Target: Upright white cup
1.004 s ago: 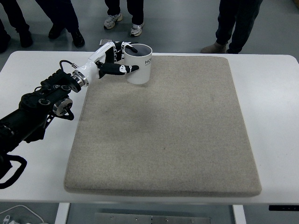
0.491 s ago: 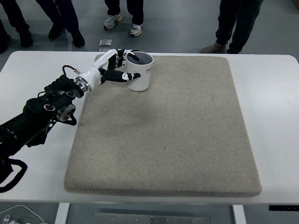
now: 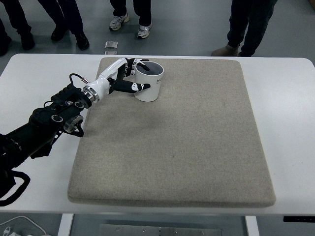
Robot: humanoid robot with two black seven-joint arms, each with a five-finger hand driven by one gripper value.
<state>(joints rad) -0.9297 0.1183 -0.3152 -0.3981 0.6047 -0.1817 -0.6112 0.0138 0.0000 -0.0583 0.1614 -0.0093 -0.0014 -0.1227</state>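
In the upper left of the frame, the left hand grasps the white cup, which stands upright on the beige mat. The mat covers the white table. Legs of several persons show at the top.

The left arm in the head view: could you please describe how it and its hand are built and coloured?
The left arm is black, built from chunky jointed segments with round silver-rimmed joint caps. A thin black cable loops near the silver wrist ring. The left hand is white with black finger segments and joints.
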